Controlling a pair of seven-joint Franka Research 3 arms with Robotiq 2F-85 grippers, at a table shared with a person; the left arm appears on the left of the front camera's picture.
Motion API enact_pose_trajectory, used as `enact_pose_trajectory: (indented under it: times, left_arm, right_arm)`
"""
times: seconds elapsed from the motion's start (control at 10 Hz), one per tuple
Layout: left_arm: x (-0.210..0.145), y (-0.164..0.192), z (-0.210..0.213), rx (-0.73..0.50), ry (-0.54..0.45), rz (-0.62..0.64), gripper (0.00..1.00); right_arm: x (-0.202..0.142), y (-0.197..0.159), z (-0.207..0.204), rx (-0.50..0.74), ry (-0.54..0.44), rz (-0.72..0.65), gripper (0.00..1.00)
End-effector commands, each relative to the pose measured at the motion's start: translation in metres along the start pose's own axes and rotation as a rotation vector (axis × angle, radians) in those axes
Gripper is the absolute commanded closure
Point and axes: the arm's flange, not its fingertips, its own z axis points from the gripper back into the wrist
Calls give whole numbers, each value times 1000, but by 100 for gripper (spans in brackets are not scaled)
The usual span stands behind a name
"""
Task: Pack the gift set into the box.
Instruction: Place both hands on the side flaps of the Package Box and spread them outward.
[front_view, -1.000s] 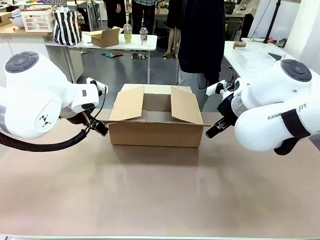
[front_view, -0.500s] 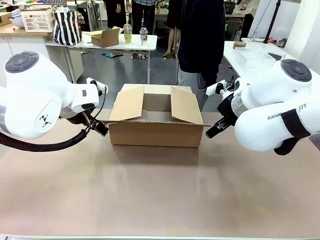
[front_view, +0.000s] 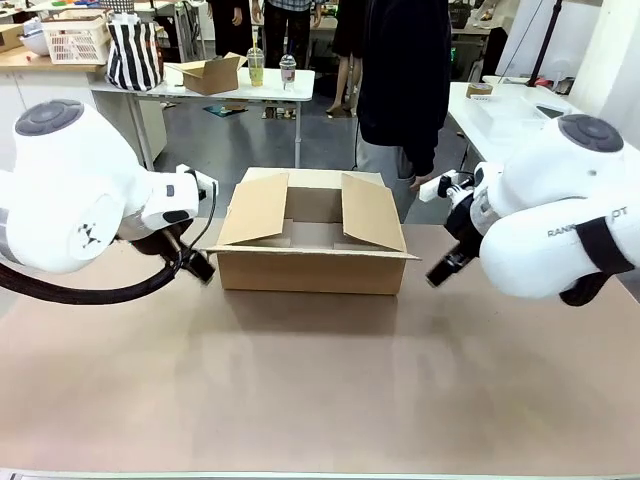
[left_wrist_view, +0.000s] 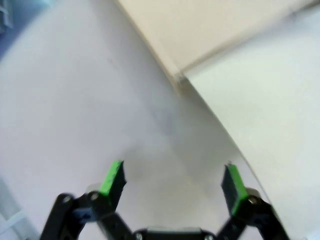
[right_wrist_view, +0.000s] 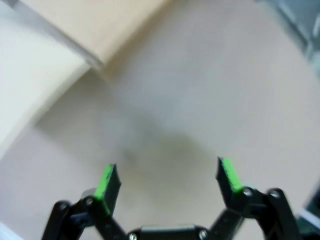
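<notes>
At the middle of the table (front_view: 320, 400), toward its far side: the box (front_view: 310, 268), flat on the brown tabletop, top open, left and right flaps standing up at a slant, far flap tipped back

Just beside its left wall, apart from it: the left gripper (front_view: 199, 266), low over the table, aimed at the near left corner. Fingers released, green pads (left_wrist_view: 112, 178) spread wide, bare tabletop between them, nothing gripped. Ahead of them in the left wrist view, a blurred cardboard corner of the box

Near the right wall, a little farther off: the right gripper (front_view: 441, 271), also low, angled down toward the near right corner. Fingers slack and wide apart as well, holding nothing; in the right wrist view the same blurred cardboard edge at upper left, plain tabletop under the pads

Behind the box, at the far edge: a person (front_view: 400, 70) in dark clothes, standing, one hand (front_view: 428, 181) hanging down. Farther back, a white table with a small open carton (front_view: 208, 75) and two drink containers (front_view: 256, 68); left of it a striped bag (front_view: 133, 52)
</notes>
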Motion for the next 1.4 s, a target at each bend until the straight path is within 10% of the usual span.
enact_pose_trajectory:
  times: [0.0, 0.2, 0.4, 0.5, 0.6, 0.8, 1.1, 1.3]
  left_arm:
    - [-37, 9, 66, -55, 172, -130, 0]
    - [-60, 8, 130, -5, -160, -142, 0]
    - [-60, 9, 172, -3, -445, -19, 0]
    - [-43, 23, 175, 39, -495, 366, 0]
    - [-25, 22, 193, 24, -277, -46, 0]
    - [-30, 31, 218, 20, -377, 103, 0]
    - [-51, 58, 216, -774, -584, 60, 0]
    - [-90, 77, 217, -916, -657, 99, 0]
  right_arm:
    - [-34, -1, 80, -65, 117, 83, 0]
    - [-40, 0, 126, -4, -239, 14, 0]
    - [-30, -8, 150, 119, -421, -371, 0]
    - [-17, -13, 143, -17, -152, -67, 0]
    - [-17, -13, 143, -17, -152, -67, 0]
    - [-20, -10, 162, 34, -224, -155, 0]
    - [-17, -34, 178, 993, -363, -605, 0]
    - [-51, -46, 190, 1276, -417, -729, 0]
